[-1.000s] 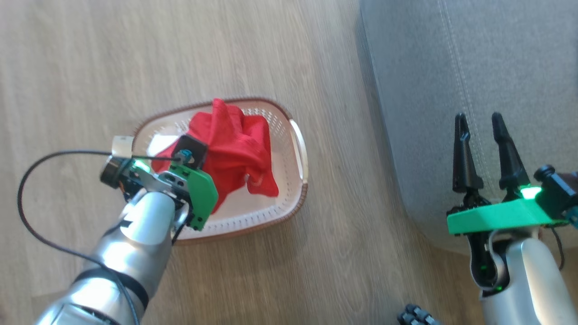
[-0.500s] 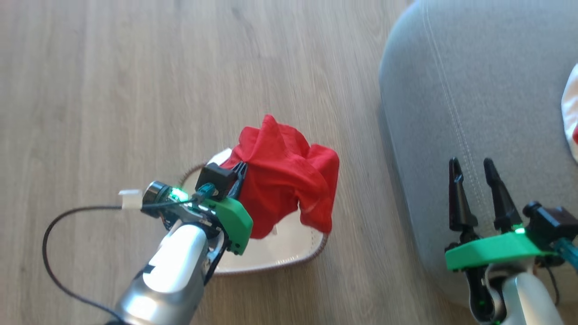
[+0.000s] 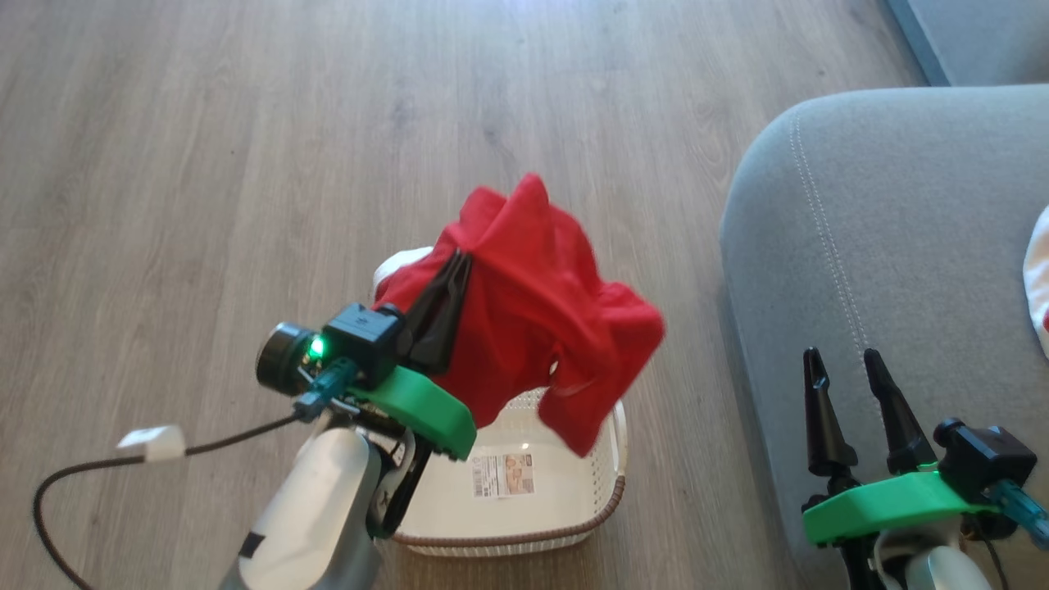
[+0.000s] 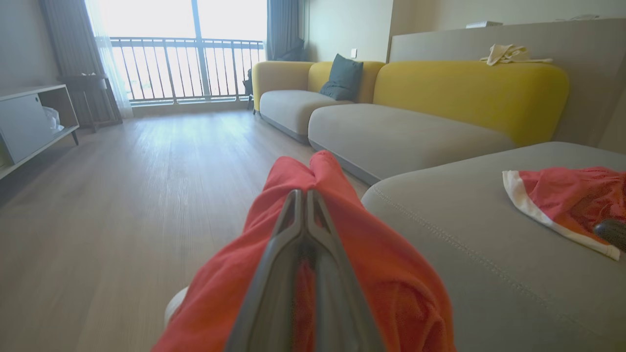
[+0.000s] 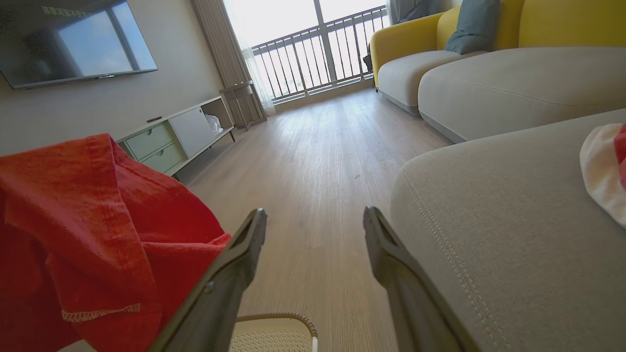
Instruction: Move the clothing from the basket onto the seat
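basket (image 3: 574, 500): on the floor (image 3: 246, 164), just left of the seat (image 3: 901, 246).
clothing (image 3: 541, 328): above the basket, in my left gripper (image 3: 460, 262) — a second garment (image 3: 1037, 279) lies on the seat, further right.
right gripper (image 3: 841, 354): over the seat's near edge, I'd say.

Daylight flooded through the tall railed balcony window (image 4: 186, 49), blown out to white in both wrist views, and left a soft sheen on the pale wood-plank floor (image 3: 205, 164). In the head view the bright red fabric garment (image 3: 533, 328) looked smeared at its edges, perhaps from motion. Wrist views bowed straight lines near their borders.
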You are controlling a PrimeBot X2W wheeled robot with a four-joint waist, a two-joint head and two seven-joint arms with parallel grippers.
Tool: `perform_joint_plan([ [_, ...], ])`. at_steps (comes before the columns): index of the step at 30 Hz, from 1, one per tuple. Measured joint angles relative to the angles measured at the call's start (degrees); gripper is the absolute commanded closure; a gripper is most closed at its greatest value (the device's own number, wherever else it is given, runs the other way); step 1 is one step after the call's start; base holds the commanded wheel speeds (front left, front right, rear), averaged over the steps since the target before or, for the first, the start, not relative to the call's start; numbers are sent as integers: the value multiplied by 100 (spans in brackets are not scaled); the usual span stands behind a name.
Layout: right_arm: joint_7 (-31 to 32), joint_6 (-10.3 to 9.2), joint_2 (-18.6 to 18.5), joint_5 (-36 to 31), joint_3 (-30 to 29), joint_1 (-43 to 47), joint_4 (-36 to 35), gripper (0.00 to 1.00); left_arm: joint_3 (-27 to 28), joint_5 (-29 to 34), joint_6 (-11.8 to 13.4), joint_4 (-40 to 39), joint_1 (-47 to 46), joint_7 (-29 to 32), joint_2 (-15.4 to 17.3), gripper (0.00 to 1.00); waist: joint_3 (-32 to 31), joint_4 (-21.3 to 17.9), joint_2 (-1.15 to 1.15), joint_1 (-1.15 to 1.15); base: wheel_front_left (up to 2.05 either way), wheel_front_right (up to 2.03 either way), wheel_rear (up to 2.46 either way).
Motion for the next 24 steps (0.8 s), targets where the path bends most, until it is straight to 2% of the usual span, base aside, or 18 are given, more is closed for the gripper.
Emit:
perform_joint_plan([
  [8,0,0,0,58,2,-1,-13,0,78,-193,-54,-1500,87,-3,1,100,-73,130,0,0,0,0,0],
  [13,0,0,0,29,113,0,-11,0,30,-364,32,-2192,88,-9,2,100,-85,171,0,0,0,0,0],
  [24,0,0,0,31,131,1,-33,0,-63,-420,107,-2486,109,-51,2,100,-119,108,0,0,0,0,0],
])
